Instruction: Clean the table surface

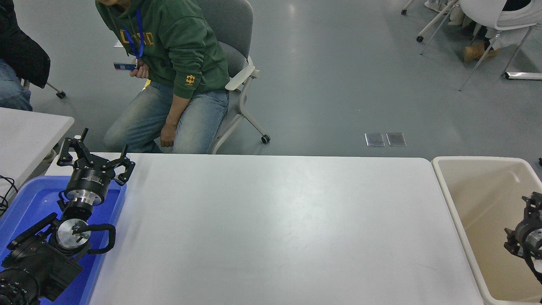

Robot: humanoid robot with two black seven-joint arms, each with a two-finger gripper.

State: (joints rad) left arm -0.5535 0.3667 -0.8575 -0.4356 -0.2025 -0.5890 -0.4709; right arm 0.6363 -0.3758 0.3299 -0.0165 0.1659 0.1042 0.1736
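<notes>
Right gripper (528, 202) hung over the beige bin (465, 212) at the right edge, partly cut off by the frame. Nothing showed in its grasp; whether its fingers stood spread or closed I could not tell from this angle. No scrap could be made out on the visible part of the bin floor either.

Left gripper (94, 159) was parked at the lower left over the blue tray (25, 203), fingers splayed wide, holding nothing.

Between them lay the tabletop (271, 228), the big white one with rounded corners, filling the middle of the view, bin just beside its right end, tray overlapping its left end. Its surface looked bare: no litter, no objects, only faint scuffs and glare.

Judged from that, the clearing looked essentially finished; at most a retreat of the right arm from the bin remained, perhaps a wipe if one was meant.

Count: two grippers, one bin, one tray, one main tabletop, one smaller white table (29, 135) at far left. One seated person (178, 63) in a green hoodie at the far side on a grey chair (237, 63), another partly visible at the top left.
</notes>
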